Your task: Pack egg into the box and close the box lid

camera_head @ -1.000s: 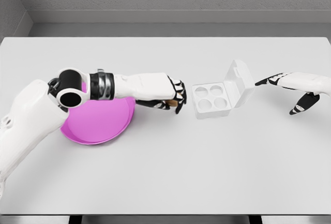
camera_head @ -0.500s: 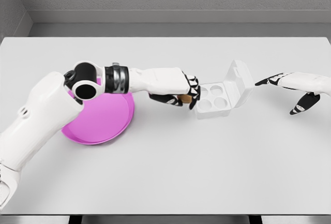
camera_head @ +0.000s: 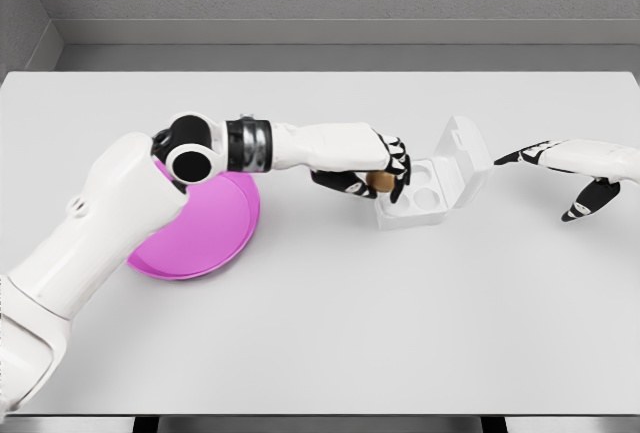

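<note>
Presently, item one: egg (camera_head: 380, 182), brown, small, clamped in the curled fingers (camera_head: 400, 165) of the left hand (camera_head: 374, 167), partly hidden by them. It sits at the left edge of the box (camera_head: 425, 198), over or just beside the far-left cup; whether it touches the tray cannot be told.

Item two: box, white, four round cups in a square tray, lid (camera_head: 462, 153) hinged at the right side and standing open, tilted up and away to the right. Cups that show hold nothing.

Item three: left hand, white with black joints, arm reaching from the lower left across the counter (camera_head: 320, 333), forearm level, knuckles over the box's left rim.

Item four: plate (camera_head: 205, 233), magenta, round, shallow, on the counter left of the box and well apart from it; its upper left part is hidden behind the left arm's elbow.

Item five: right hand (camera_head: 580, 178), entering from the right edge, fingers spread and relaxed, holding nothing, fingertips near the open lid but apart from it.

Item six: counter, pale grey, flat, carrying box and plate.
</note>
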